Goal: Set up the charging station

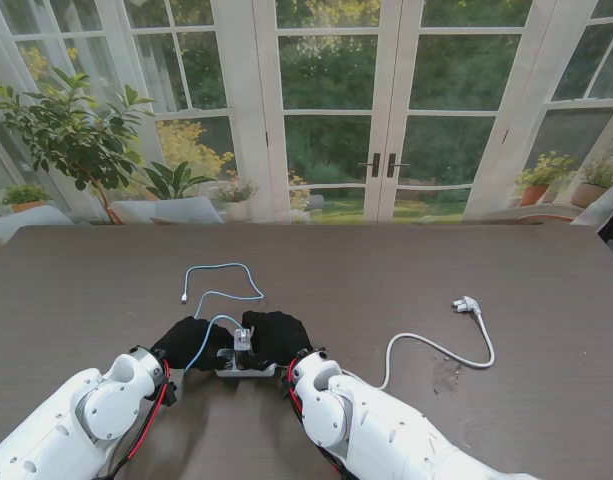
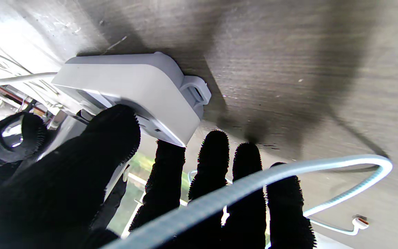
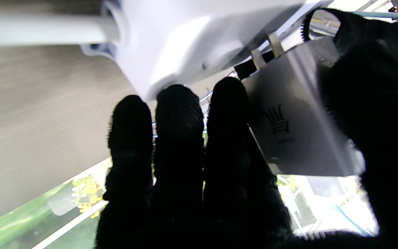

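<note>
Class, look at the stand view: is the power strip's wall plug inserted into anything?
No. The wall plug lies loose on the table, right of the power strip.

We face white French doors [image 1: 384, 110] onto a green garden, potted plants [image 1: 71, 135] beyond our dark wood-grain counter [image 1: 546, 260].

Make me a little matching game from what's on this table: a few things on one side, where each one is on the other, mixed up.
Things:
1. power strip
2. silver charger
3. wall plug
4. blue cable's free end

Places:
A. lying alone on the table, to the right
B. flat on the table between both hands
C. farther from me, left of centre
D. held at the strip's top, prongs showing

Pairs: 1-B, 2-D, 3-A, 4-C
</note>
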